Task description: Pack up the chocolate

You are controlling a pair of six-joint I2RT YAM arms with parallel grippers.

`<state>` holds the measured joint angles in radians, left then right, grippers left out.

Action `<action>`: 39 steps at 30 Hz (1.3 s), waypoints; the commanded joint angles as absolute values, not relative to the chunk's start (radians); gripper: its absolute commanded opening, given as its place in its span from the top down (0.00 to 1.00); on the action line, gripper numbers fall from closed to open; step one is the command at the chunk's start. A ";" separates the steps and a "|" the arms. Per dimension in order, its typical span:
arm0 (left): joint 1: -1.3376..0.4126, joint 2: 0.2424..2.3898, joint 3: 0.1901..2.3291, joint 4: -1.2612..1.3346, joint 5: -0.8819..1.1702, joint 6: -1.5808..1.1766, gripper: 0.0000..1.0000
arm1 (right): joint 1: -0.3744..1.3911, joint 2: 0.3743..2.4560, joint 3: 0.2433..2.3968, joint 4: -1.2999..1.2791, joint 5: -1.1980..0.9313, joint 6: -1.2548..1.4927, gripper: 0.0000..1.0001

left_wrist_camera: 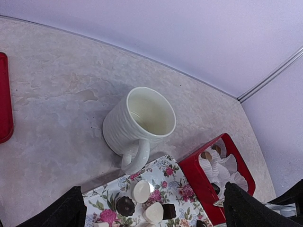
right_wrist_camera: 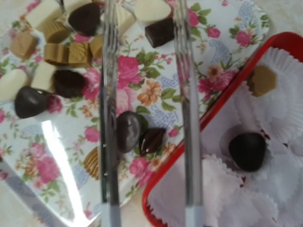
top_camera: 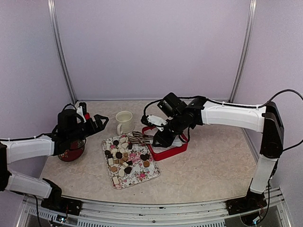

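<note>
Several chocolates point(top_camera: 124, 156) in dark brown, tan and cream lie on a floral tray point(top_camera: 142, 177). My right gripper point(top_camera: 161, 137) is shut on metal tongs point(top_camera: 141, 137), which reach left over the tray's far end. In the right wrist view the two tong arms point(right_wrist_camera: 109, 118) stand apart above two dark chocolates point(right_wrist_camera: 127, 131) beside the red box point(right_wrist_camera: 208, 118). That box holds white paper liners, with a dark chocolate point(right_wrist_camera: 247, 150) and a tan one point(right_wrist_camera: 261, 80) in them. My left gripper point(top_camera: 99, 122) hangs open left of the mug, holding nothing.
A cream mug point(top_camera: 124, 122) stands behind the tray, its handle toward the tray point(left_wrist_camera: 180, 182). A dark red round dish point(top_camera: 72, 151) sits under the left arm. The red box point(top_camera: 168, 151) touches the tray's right side. Walls close in at the back and sides.
</note>
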<state>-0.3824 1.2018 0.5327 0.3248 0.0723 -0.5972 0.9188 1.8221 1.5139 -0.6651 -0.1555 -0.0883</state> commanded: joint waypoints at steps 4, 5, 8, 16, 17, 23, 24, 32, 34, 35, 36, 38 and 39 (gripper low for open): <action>-0.376 1.169 0.532 0.336 0.070 -0.587 0.01 | 0.929 1.941 1.632 -0.702 -0.112 -0.141 0.59; -0.376 1.171 0.532 0.335 0.069 -0.586 0.01 | 0.929 1.952 1.640 -0.706 -0.110 -0.147 0.58; -0.373 1.172 0.533 0.336 0.071 -0.583 0.01 | 0.929 1.980 1.661 -0.723 -0.087 -0.160 0.58; -0.368 1.178 0.529 0.341 0.075 -0.582 0.01 | 0.929 2.036 1.709 -0.746 -0.083 -0.183 0.56; -0.367 1.180 0.530 0.342 0.075 -0.581 0.01 | 0.928 2.040 1.715 -0.748 -0.083 -0.184 0.56; -0.364 1.181 0.525 0.348 0.079 -0.580 0.01 | 0.929 2.066 1.746 -0.756 -0.101 -0.187 0.56; -0.362 1.181 0.525 0.348 0.079 -0.579 0.01 | 0.929 2.071 1.753 -0.758 -0.101 -0.188 0.56; -0.353 1.178 0.514 0.359 0.090 -0.580 0.01 | 0.929 2.115 1.794 -0.762 -0.120 -0.196 0.56; -0.351 1.178 0.515 0.360 0.092 -0.579 0.01 | 0.929 2.126 1.808 -0.766 -0.124 -0.198 0.56; -0.350 1.178 0.513 0.359 0.091 -0.579 0.01 | 0.928 2.131 1.813 -0.766 -0.126 -0.200 0.57; -0.348 1.176 0.512 0.359 0.091 -0.579 0.01 | 0.928 2.135 1.817 -0.768 -0.128 -0.201 0.57; -0.344 1.173 0.511 0.359 0.091 -0.578 0.01 | 0.929 2.139 1.821 -0.769 -0.133 -0.203 0.57; -0.343 1.172 0.509 0.358 0.091 -0.580 0.01 | 0.929 2.142 1.821 -0.770 -0.134 -0.204 0.57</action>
<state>-0.3550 1.1858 0.5240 0.3321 0.0792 -0.5945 0.9207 2.1254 1.7889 -0.7616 -0.1127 -0.1925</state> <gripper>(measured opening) 0.989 0.430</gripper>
